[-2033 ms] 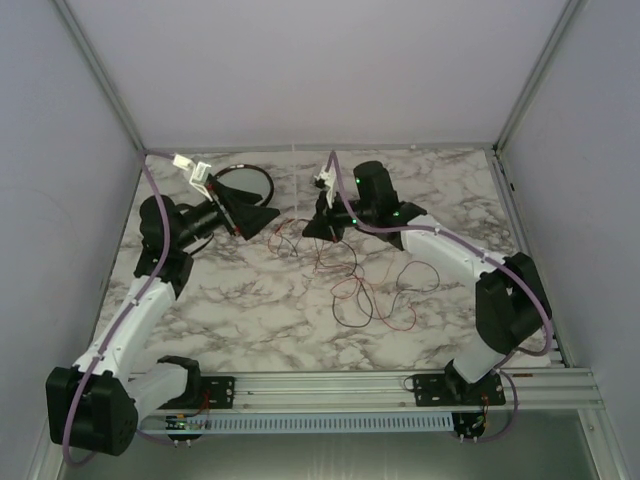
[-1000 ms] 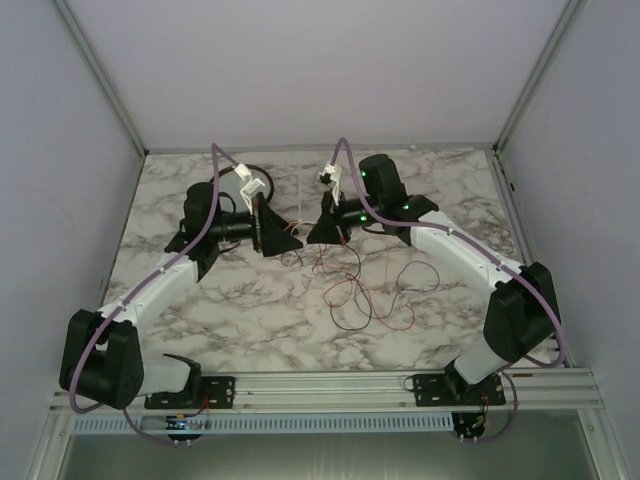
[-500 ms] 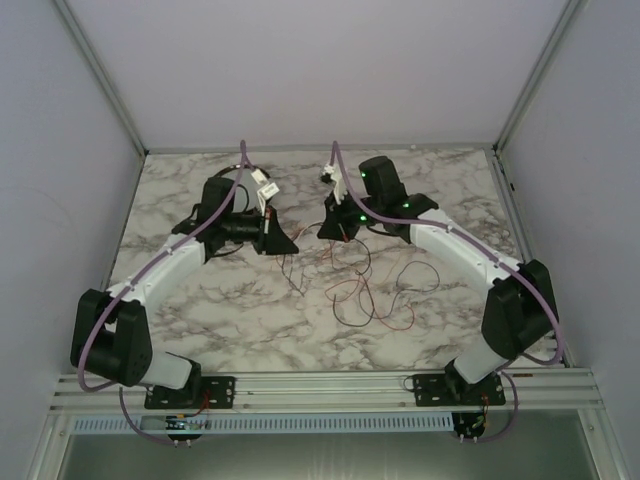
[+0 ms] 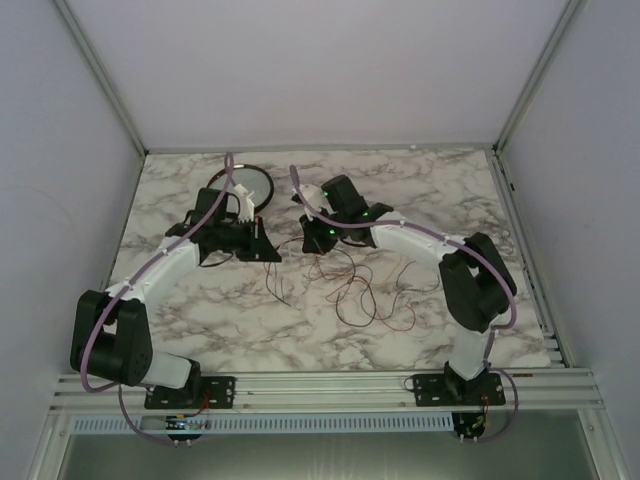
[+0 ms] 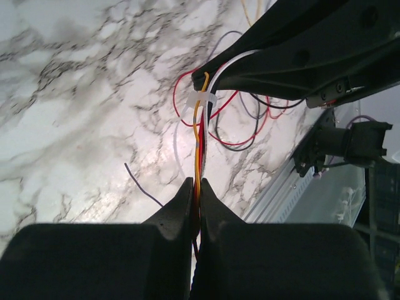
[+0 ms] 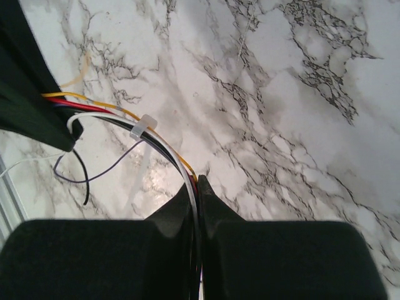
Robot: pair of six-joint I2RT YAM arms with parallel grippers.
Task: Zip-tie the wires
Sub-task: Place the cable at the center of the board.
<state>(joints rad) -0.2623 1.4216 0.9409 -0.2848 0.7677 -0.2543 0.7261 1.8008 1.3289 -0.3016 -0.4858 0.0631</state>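
Observation:
The wires (image 4: pixel 352 291) are thin red and dark strands looping over the marble table (image 4: pixel 430 200). A short bundled stretch of the wires (image 5: pixel 199 134) runs between my two grippers, with yellow, red, white and black strands showing. A white zip tie (image 5: pixel 201 100) wraps this bundle, also seen as the zip tie (image 6: pixel 142 127) in the right wrist view. My left gripper (image 5: pixel 196 182) is shut on one end of the bundle. The right gripper (image 6: pixel 198 180) is shut on the other end. In the top view the left gripper (image 4: pixel 268 248) and right gripper (image 4: pixel 310 240) face each other closely.
A round dark-rimmed dish (image 4: pixel 246 184) lies at the back left, just behind the left arm. Loose wire loops spread toward the front right of the table. An aluminium rail (image 4: pixel 330 385) runs along the near edge, and grey walls enclose the table.
The left gripper turned and lowered to the bundle, and its jaws closed on the wires. The right gripper shifted left and down, still shut on them.

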